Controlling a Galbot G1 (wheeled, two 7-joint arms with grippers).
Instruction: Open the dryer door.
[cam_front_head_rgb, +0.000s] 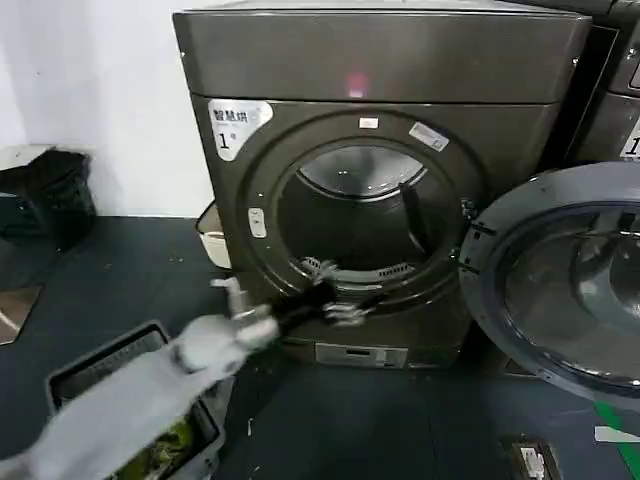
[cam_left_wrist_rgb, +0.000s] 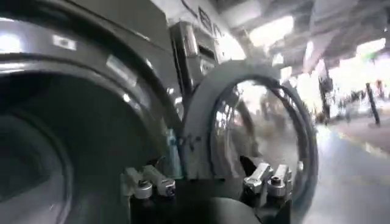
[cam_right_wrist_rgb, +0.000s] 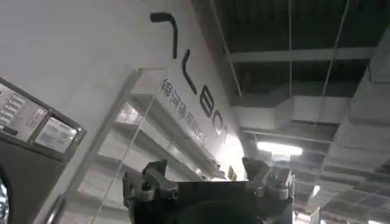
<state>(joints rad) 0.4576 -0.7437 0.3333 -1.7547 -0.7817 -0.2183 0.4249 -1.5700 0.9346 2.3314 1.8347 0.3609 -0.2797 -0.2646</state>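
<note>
Door (cam_front_head_rgb: 560, 280): swung wide to the right of the dryer (cam_front_head_rgb: 380, 70); drum opening exposed; task judged essentially done, only withdrawal of the arm left.
Left gripper (cam_front_head_rgb: 335, 305): moving quickly past the lower rim of the opening; fingers (cam_left_wrist_rgb: 149, 182) spread, nothing pinched.
Right gripper (cam_right_wrist_rgb: 207, 182): aimed up at the ceiling; fingers spread, nothing held.
</note>
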